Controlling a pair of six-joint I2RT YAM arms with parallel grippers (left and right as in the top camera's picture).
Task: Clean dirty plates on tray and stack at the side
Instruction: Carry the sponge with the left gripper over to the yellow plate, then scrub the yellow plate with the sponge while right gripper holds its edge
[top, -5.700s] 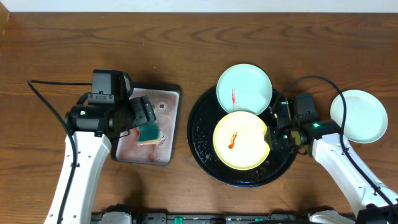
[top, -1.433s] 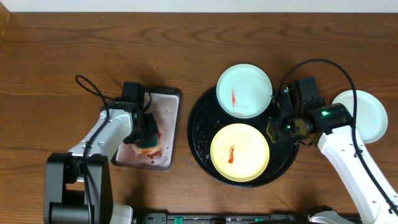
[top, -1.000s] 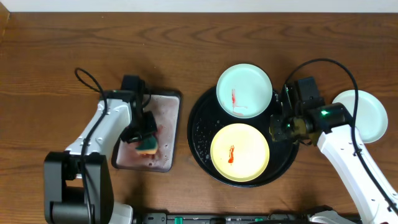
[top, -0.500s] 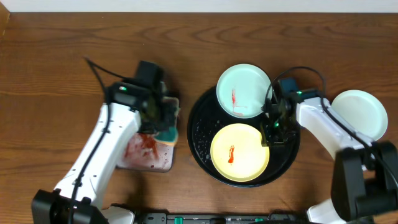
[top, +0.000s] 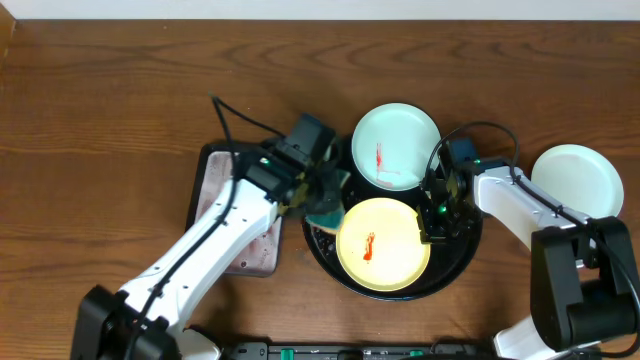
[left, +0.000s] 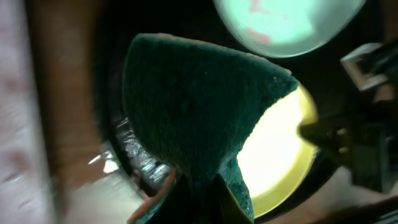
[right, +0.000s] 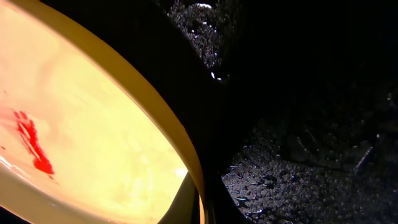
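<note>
- Since the earlier overhead view, the left arm has swung off the small rectangular tray (top: 212, 190) and now reaches over the left rim of the black tray (top: 330, 268), bringing the green sponge (top: 328, 210) with it.
- The right arm has stayed at the right edge of the yellow plate (top: 383, 243).
- The left fingers (top: 316, 192) are clamped on the green sponge. In the left wrist view the sponge (left: 199, 118) fills the foreground, above the yellow plate (left: 280, 149) and the tray's wet left side.
- The right fingers (top: 433, 218) are closed on the yellow plate's right rim. In the right wrist view the rim (right: 168, 130) curves from the upper left down to the bottom centre.
- The yellow plate lies in the near half of the black tray and carries a red smear (top: 366, 246) left of its centre.
- The smeared mint plate (top: 397, 147) sits at the tray's far edge, with a red streak on its left half. The yellow plate's far rim is close to the smeared mint plate's near rim.
- The clean mint plate (top: 577, 187) rests on the worktop (top: 100, 100), well to the right of the tray.
- Water droplets (right: 273, 180) speckle the black tray floor.
</note>
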